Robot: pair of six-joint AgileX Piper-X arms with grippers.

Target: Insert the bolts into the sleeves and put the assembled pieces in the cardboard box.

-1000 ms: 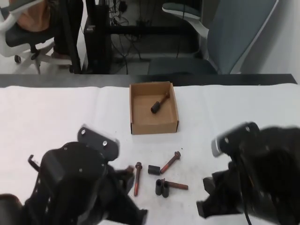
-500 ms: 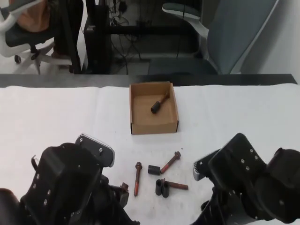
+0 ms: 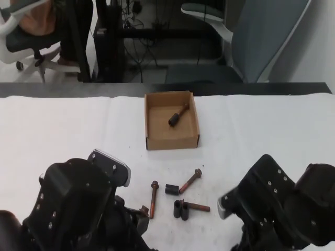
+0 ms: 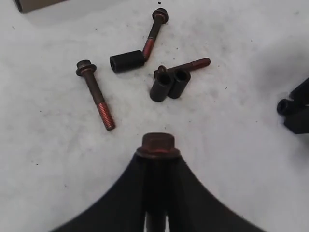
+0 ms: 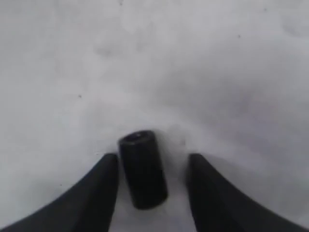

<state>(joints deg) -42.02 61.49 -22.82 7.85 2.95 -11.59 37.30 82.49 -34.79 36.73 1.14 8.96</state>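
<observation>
Rusty flanged bolt (image 4: 157, 143) pinched in left tool (image 4: 157, 157); right tool (image 5: 150, 160) spread around smooth black sleeve (image 5: 143, 169).

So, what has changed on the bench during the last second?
The left gripper drew back toward the near edge, carrying its bolt with it. The right gripper drew back too and now stands open around a sleeve. The loose bolts, the loose sleeves and the cardboard box with its assembled piece stayed put.
</observation>
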